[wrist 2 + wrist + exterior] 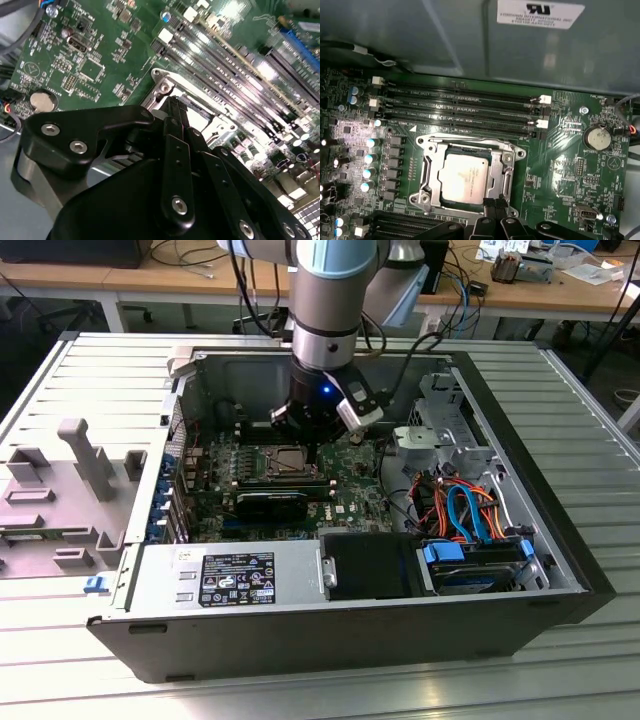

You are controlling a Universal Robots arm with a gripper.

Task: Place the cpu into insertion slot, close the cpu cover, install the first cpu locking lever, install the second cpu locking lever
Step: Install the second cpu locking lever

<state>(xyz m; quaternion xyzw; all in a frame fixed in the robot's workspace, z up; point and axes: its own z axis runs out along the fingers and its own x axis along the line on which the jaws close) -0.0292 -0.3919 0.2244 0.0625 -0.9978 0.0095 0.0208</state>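
**Gripper at the socket edge, CPU seated under its cover**

Workshop benches are running behind a ribbed metal table [560, 400], on which an opened computer case [300, 640] is lying on its side. Inside it, the gripper [493, 202] is pointing down at the green motherboard [560, 150], its black fingers [176, 117] pressing together with no gap between the tips and nothing clamped between them. Those tips are sitting at the rim of the socket, just beside the cpu cover [427, 172], though whether they are touching it cannot be told. The cover's silver frame is lying flat around the cpu [463, 178], whose dull grey top is showing through the central window. Long memory slots [460, 107] are running parallel alongside the socket, and a round coin battery [596, 138] is sitting well apart from it. Farther out in the exterior view, the arm [325, 310] is descending into the case, with the power supply [230, 580] near the front wall and blue and orange cables [465, 510] bundling toward the exterior view's right.
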